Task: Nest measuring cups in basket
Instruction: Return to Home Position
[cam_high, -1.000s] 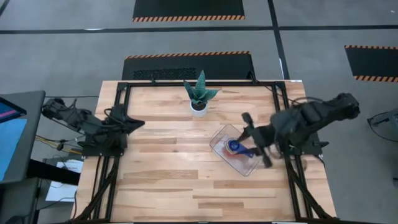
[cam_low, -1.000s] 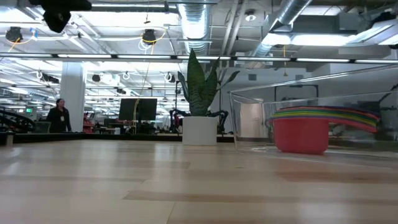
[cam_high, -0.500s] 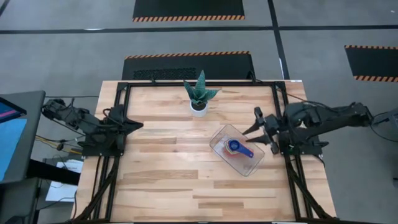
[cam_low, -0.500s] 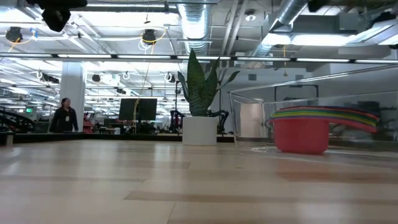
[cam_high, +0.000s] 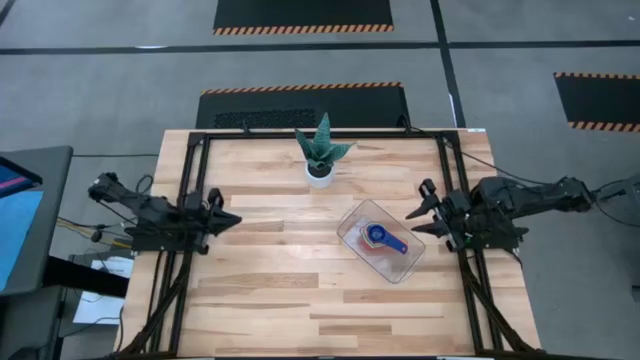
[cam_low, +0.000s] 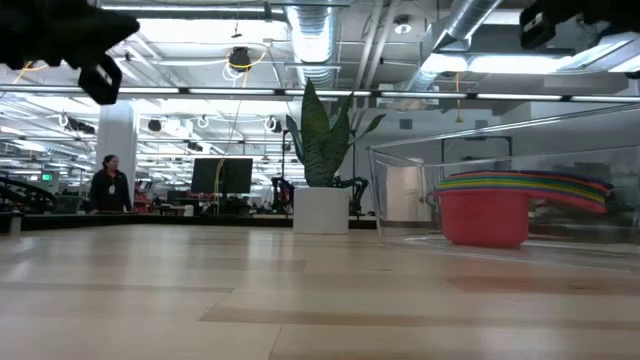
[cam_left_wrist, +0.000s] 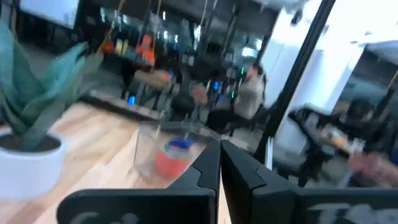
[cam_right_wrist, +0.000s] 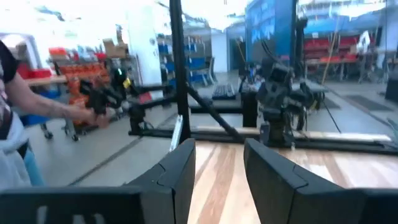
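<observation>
The right gripper (cam_high: 416, 209), fingers spread and empty, hangs at the table's right edge, just beside the clear rectangular plastic basket (cam_high: 351, 222). The left gripper (cam_high: 228, 216), fingers pressed together on nothing, is at the left edge. The round plastic measuring cups (cam_high: 378, 237) sit nested inside the basket. From above, mostly the blue top one shows.

Pretty much all black, both left arm (cam_high: 150, 212) and right arm (cam_high: 515, 200). Chunky jointed segments, thin cables (cam_high: 80, 228) trailing off the left one's back end. Dark, flat, wedge-shaped fingers (cam_right_wrist: 177, 177).
</observation>
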